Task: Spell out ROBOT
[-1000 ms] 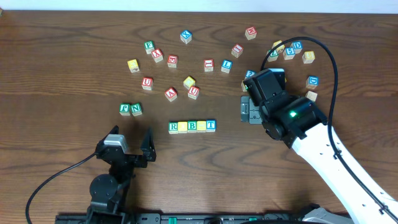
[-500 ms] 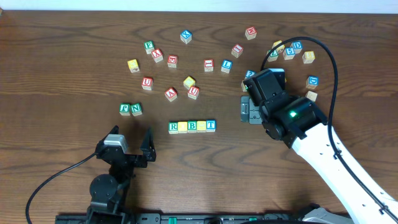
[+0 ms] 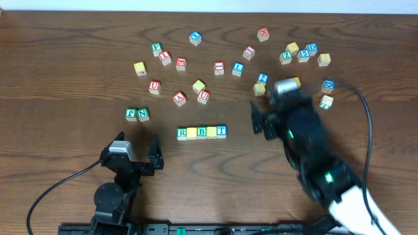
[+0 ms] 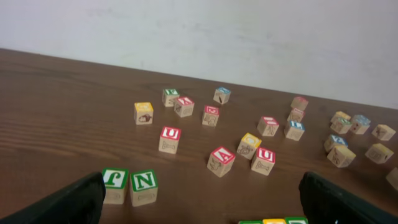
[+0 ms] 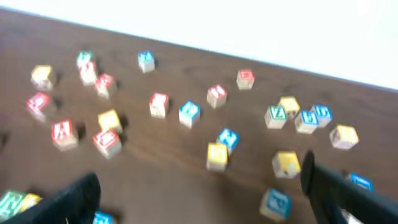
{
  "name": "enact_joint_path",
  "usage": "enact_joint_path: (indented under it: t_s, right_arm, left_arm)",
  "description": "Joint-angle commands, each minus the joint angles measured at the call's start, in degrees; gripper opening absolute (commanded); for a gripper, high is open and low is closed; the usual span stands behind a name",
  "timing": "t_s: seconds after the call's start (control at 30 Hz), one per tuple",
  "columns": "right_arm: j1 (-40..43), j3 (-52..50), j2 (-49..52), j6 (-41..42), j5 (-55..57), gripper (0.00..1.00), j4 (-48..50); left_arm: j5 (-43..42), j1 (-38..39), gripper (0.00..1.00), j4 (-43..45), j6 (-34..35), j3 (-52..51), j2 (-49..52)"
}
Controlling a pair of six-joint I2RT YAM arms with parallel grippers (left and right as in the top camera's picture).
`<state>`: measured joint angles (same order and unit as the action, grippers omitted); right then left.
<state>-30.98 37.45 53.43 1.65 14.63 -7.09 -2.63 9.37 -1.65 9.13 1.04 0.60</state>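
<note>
Five letter cubes [image 3: 202, 132] stand in a row toward the surface's [image 3: 65, 78] front edge; right tool [image 5: 199, 190] and left tool [image 3: 137, 149] gape empty. Spelling looks finished; retreat seems next.

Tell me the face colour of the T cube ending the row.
Blue; the T cube shows best in the overhead view.

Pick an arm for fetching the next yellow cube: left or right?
Right. The right tool is open, facing a yellow cube close ahead. The left tool sits back beyond the row, at its other end.
</note>
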Motion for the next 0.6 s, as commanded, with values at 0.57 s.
enact_joint_path:
  t_s: [0.57]
  right_arm:
    - [23.56, -36.50, -45.29, -9.03, -12.90, 0.99, 7.52]
  left_arm:
    - [0.98, -0.35, 0.98, -2.40, -0.50, -0.79, -0.37]
